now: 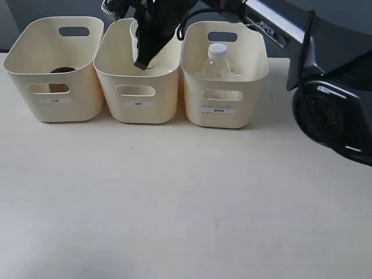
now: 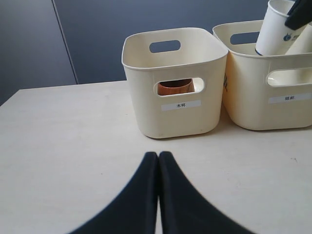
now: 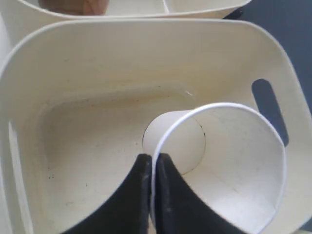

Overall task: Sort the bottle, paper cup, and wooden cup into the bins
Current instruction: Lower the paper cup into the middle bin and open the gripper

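Right gripper [image 3: 152, 168]: pinching the paper cup [image 3: 229, 161] by its rim, one finger inside the wall and one outside, pressed tight on it; seen in the exterior view reaching across from the right to above the middle bin [image 1: 138, 87].
Left gripper [image 2: 158, 161]: fingers pressed together with nothing between them, low over the table [image 2: 73, 146], pointing toward the left bin [image 2: 173, 83] and well apart from it.
Paper cup: white, tilted, mouth up toward the right wrist camera, held over the middle bin's open top; lower part dipping just below the rim line in the left wrist view, dark printed mark [image 2: 287, 36] near the base; base not resting on the bin floor, as far as can be told.
Wooden cup [image 2: 174, 87]: reddish-brown, upright inside the left bin, showing through the front handle cut-out.
Bottle [image 1: 216, 63]: clear with white cap, standing upright in the right bin [image 1: 224, 75], cap reaching about rim height.
Bins: three cream tubs in a row near the table's far edge, sides touching or nearly so, each with a small white front label.
Middle bin floor [image 3: 87, 161]: bare cream plastic with small dark specks.
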Controlling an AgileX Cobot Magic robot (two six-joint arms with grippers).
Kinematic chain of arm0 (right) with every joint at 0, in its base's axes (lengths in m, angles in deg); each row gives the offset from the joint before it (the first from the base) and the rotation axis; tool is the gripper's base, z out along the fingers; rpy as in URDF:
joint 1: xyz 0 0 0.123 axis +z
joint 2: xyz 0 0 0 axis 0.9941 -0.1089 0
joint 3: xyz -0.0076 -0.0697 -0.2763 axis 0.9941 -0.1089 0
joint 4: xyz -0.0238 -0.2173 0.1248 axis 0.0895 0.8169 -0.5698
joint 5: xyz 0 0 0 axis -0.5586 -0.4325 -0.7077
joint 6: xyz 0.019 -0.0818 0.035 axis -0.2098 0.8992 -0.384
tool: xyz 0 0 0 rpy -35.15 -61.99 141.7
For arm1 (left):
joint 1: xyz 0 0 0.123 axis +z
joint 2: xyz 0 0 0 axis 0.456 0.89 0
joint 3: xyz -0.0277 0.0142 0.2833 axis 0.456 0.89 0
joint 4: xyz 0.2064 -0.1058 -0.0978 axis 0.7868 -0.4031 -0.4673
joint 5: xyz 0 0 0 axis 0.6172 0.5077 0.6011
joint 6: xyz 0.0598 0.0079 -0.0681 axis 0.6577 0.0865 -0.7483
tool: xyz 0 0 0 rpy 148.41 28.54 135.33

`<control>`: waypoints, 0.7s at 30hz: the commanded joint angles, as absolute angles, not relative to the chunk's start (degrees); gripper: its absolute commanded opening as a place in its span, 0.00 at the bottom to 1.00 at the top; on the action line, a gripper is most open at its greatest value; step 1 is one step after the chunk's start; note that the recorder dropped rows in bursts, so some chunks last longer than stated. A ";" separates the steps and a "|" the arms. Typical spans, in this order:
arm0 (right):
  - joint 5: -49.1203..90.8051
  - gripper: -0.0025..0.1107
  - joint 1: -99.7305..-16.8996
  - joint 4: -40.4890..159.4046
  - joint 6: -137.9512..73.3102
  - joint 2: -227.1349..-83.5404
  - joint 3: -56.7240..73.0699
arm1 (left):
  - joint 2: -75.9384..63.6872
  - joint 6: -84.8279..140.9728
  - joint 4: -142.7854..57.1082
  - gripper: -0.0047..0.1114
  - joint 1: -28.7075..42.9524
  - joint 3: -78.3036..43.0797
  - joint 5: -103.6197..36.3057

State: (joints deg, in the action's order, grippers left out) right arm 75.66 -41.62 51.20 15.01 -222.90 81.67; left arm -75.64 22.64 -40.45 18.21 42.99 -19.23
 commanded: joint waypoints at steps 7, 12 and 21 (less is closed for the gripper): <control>74.28 0.02 -42.12 49.80 14.64 -226.36 81.68 | -75.94 22.62 -40.38 0.04 17.91 43.08 -19.98; 74.41 0.04 -42.59 49.05 14.64 -226.75 81.68 | -75.94 22.62 -40.38 0.04 17.91 43.08 -19.98; 74.01 0.27 -43.06 47.96 14.64 -226.86 81.68 | -75.94 22.62 -40.38 0.04 17.91 43.08 -19.98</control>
State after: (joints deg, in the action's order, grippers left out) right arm 74.60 -42.60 48.59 14.69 -227.05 81.67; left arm -75.64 22.64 -40.45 18.21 42.99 -19.23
